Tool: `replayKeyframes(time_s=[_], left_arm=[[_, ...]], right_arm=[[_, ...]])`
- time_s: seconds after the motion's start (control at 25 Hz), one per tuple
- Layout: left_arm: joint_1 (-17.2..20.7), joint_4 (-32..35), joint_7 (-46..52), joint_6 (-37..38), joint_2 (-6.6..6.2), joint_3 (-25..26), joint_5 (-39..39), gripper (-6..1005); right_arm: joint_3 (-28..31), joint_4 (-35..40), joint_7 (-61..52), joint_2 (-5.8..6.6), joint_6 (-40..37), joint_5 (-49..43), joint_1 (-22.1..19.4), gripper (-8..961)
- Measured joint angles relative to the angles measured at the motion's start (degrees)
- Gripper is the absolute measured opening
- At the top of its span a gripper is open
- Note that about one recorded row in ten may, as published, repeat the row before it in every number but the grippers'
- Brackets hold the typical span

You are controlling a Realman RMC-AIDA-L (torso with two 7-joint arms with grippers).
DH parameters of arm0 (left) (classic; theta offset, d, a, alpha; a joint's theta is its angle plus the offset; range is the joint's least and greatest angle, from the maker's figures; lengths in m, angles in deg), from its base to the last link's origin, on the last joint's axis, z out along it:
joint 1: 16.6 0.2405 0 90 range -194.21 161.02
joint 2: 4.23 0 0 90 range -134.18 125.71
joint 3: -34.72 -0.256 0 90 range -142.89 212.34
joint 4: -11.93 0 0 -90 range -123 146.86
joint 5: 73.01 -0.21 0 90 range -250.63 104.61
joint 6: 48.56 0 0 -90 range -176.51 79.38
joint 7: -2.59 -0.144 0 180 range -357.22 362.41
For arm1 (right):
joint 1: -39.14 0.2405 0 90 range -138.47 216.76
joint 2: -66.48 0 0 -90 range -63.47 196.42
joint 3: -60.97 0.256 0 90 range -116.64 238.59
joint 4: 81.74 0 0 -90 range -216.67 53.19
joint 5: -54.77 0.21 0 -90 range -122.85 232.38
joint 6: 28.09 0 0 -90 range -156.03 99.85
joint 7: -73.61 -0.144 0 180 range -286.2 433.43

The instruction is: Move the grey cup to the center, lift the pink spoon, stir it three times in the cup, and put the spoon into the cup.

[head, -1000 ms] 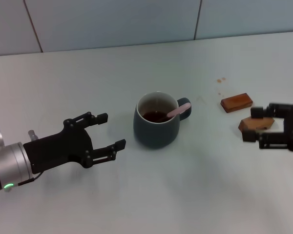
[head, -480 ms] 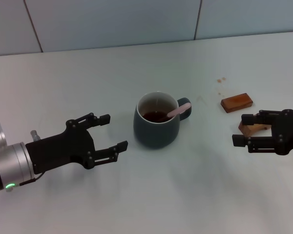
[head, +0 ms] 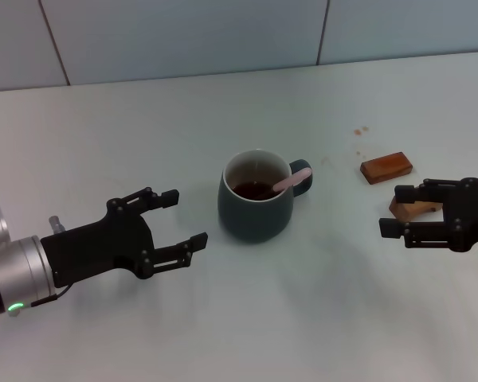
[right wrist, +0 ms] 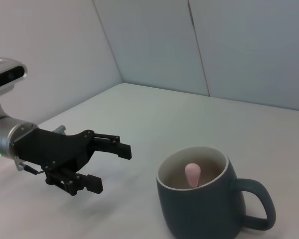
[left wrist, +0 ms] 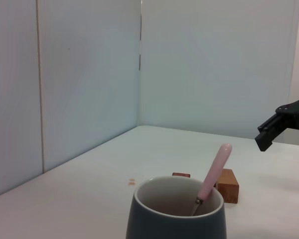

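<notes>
The grey cup (head: 256,199) stands upright at the table's middle, handle to the right. The pink spoon (head: 290,180) stands inside it, its pink handle leaning out over the rim by the cup's handle. The cup (left wrist: 175,211) and spoon (left wrist: 213,170) also show in the left wrist view, and the cup (right wrist: 202,199) and spoon tip (right wrist: 192,174) in the right wrist view. My left gripper (head: 181,216) is open and empty, a little left of the cup. My right gripper (head: 397,211) is open and empty, well right of the cup, over a wooden block.
Two brown wooden blocks lie at the right: one (head: 386,166) behind my right gripper, one (head: 412,207) partly hidden between its fingers. Small brown stains (head: 359,130) mark the table behind them. A tiled wall (head: 223,32) runs along the back.
My right gripper has come down a little, then held still. My left gripper has barely moved. Cup and spoon are unchanged.
</notes>
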Motion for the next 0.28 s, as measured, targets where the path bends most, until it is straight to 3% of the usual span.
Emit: replayKeyframes(time_s=[0.28], left_arm=[[0.2,-0.2,-0.4,0.0,0.0,0.0,0.3,829]], right_arm=[[0.3,-1.0,0.0,-0.16,1.5,0.5,-0.1,756]])
